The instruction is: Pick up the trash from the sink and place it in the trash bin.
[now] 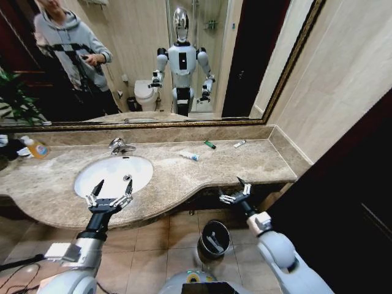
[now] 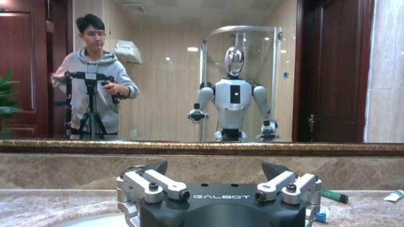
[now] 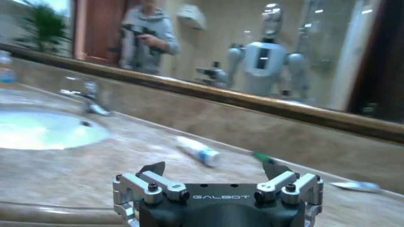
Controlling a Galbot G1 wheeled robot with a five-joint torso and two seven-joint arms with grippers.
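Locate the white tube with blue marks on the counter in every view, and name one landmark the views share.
Head view: white tube lies on the marble right of the sink.
Left wrist view: a sliver behind the left gripper.
Right wrist view, beyond the right gripper.
Shared landmark: green piece.
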